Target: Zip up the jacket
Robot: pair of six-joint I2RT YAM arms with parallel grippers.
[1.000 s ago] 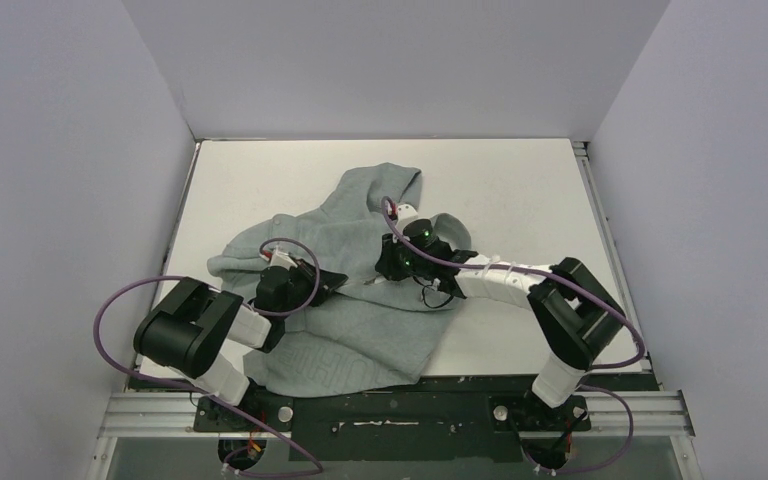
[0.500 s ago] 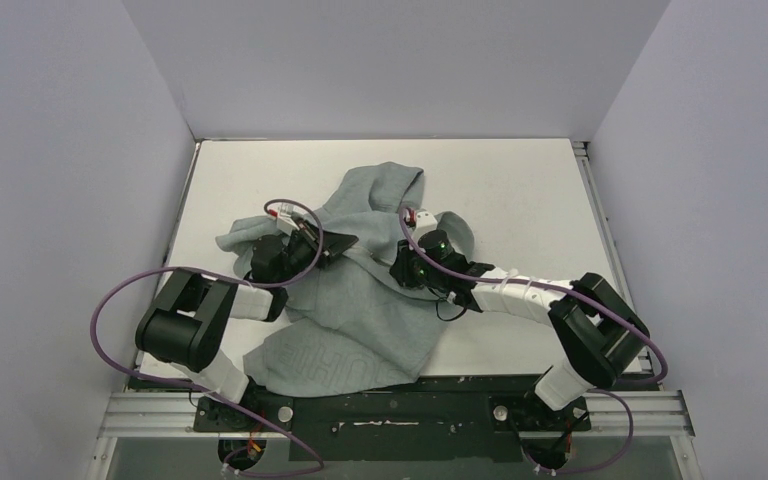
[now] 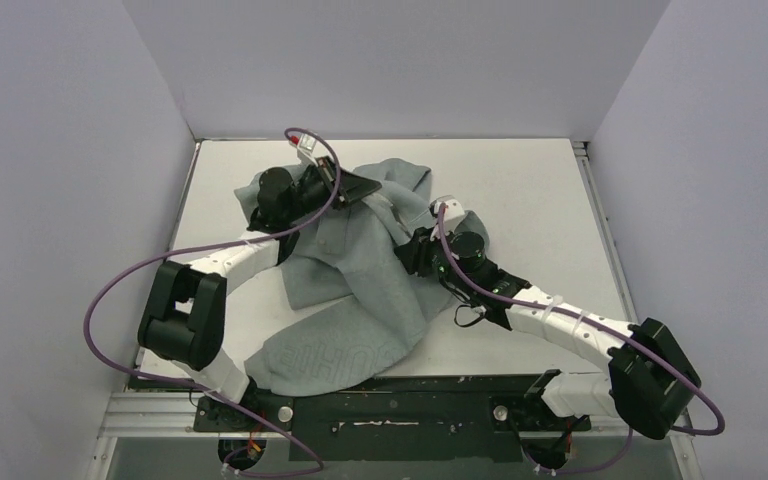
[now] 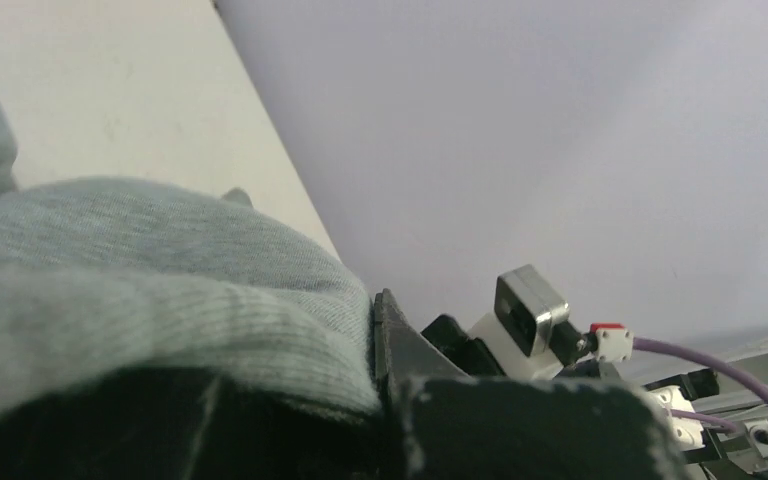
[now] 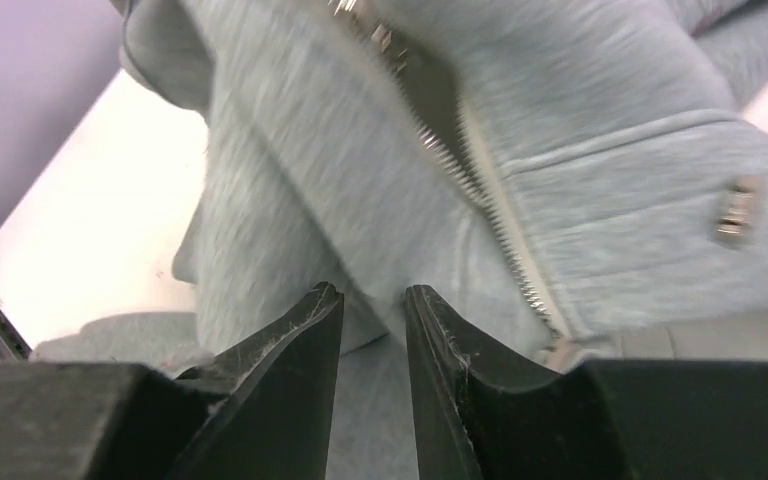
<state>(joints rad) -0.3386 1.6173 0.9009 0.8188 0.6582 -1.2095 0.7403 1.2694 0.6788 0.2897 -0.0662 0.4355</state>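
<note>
Jaws of the left gripper were shut tight on a ribbed edge of the jacket, holding it raised over the far middle of the worktop. Jaws of the right gripper stood slightly apart with nothing between them, just above the cloth near the middle of the worktop.

The jacket lay rumpled and partly folded over itself. It ran from the raised far-middle portion down to the near edge between the two arm bases, and neither front panel was spread flat.

In the right wrist view the zipper showed as a single pale row of teeth along one folded front edge, with no second row meshed into it. A small metal fitting sat on the cloth to one side, and whether it was the slider could not be told.

Judged from this, the task was at an early stage. No length of the front appeared closed. The two front edges had not yet been brought together, the slider not yet engaged, and the whole upward pull was left to do.
</note>
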